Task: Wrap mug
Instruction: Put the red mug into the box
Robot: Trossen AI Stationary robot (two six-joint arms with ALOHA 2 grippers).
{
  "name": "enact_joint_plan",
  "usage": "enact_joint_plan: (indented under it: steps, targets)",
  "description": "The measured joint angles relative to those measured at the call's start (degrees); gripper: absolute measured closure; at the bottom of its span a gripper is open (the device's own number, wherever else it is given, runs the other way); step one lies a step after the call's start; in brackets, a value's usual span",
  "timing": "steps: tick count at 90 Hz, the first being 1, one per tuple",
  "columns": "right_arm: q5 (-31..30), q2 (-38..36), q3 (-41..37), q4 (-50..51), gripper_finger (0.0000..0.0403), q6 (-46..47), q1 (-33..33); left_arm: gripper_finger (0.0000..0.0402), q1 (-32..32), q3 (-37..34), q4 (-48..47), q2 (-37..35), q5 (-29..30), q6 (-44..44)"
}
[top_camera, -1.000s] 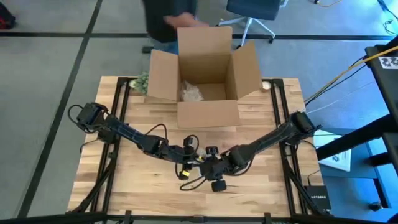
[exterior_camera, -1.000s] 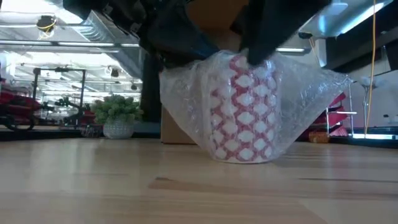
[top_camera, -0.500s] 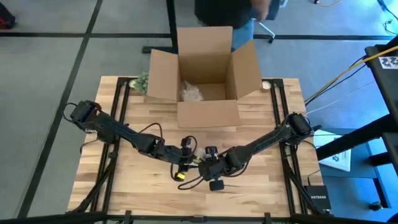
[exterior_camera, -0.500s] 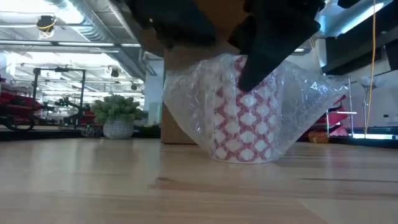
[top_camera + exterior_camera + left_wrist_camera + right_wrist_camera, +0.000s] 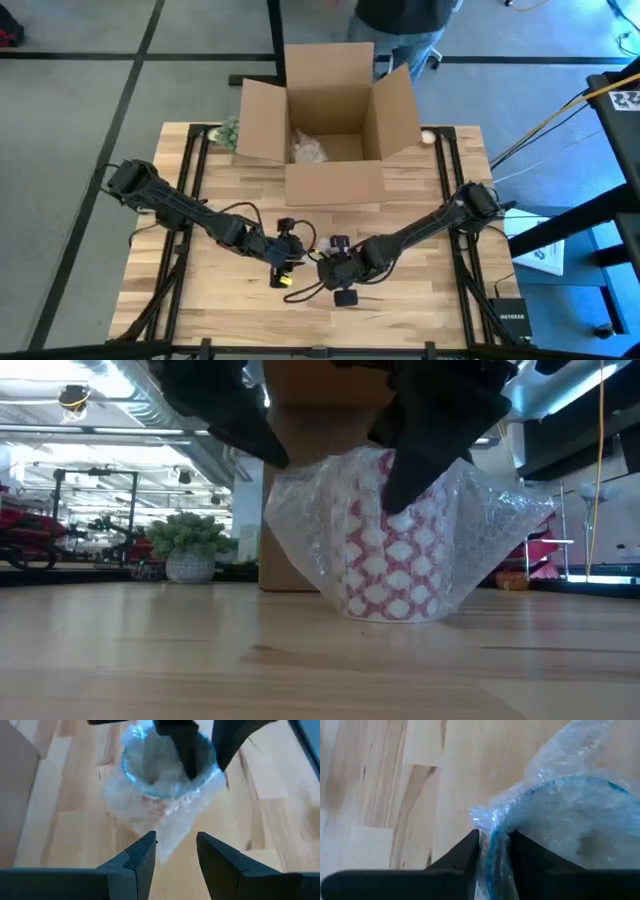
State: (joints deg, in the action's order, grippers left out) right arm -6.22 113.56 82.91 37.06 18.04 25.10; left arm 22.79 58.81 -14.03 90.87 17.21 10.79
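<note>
Pale butcher-block wood makes up the surface (image 5: 420, 290) in the high view, with an open cardboard box (image 5: 330, 110) at its 12 o'clock edge and crumpled clear wrap (image 5: 307, 150) lying inside it. A small potted plant (image 5: 227, 131) sits just beside the box at 9 o'clock of it. A person (image 5: 400, 20) stands on the floor beyond the box. The two dark arms meet toward the 6 o'clock side of the surface; the left gripper (image 5: 290, 250) and right gripper (image 5: 330, 262) are close together there, and the mug is hidden under them.

In the low view the mug (image 5: 395, 570), red with a white lattice pattern, stands upright on the surface, loosely draped in bubble wrap (image 5: 490, 520) that flares out at 3 o'clock. A dark finger of the right gripper (image 5: 425, 455) reaches down over the mug's rim, while the left gripper (image 5: 235, 410) hangs apart from the wrap at 10 o'clock of the mug.

The left wrist view shows the left gripper (image 5: 176, 852) with its fingers parted and holding nothing, short of the wrapped mug (image 5: 167, 775).

The right wrist view shows the right gripper (image 5: 494, 851) nearly closed, pinching the blue rim (image 5: 496, 842) and the bubble wrap (image 5: 560, 765) together.
</note>
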Motion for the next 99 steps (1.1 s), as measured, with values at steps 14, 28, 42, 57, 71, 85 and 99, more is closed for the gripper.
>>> enact_joint_plan:
  steps: [14,28,42,57,71,85,99]
  targets:
    - [-1.13,0.07,-0.04,-0.28,0.0271,0.0,-0.01,0.0274,0.0,0.0,0.26,0.0,0.0,-0.35]
    - [-2.49,0.13,-0.07,0.1,0.0306,-0.84,0.09,0.0274,0.21,0.0,0.04,-0.05,0.0,0.62]
    - [-0.49,0.07,0.03,0.78,0.0384,-0.39,0.82,0.0274,1.39,0.0,-0.06,-1.74,0.02,1.19]
    - [-1.25,0.44,2.63,2.23,0.0384,-0.04,3.09,0.0274,3.73,0.0,-0.99,-4.91,0.09,2.19]
    - [-1.38,0.34,8.88,8.0,0.0393,-0.06,5.6,0.0274,6.01,0.0,-2.51,-8.99,0.15,2.05]
    - [-6.04,0.01,17.8,13.54,0.0394,-1.49,7.32,0.0274,7.75,0.0,-5.25,-13.75,1.32,2.53]
    - [-9.52,-0.02,27.08,18.42,0.0395,-3.16,8.22,0.0274,9.85,0.0,-7.0,-18.14,3.56,2.68]
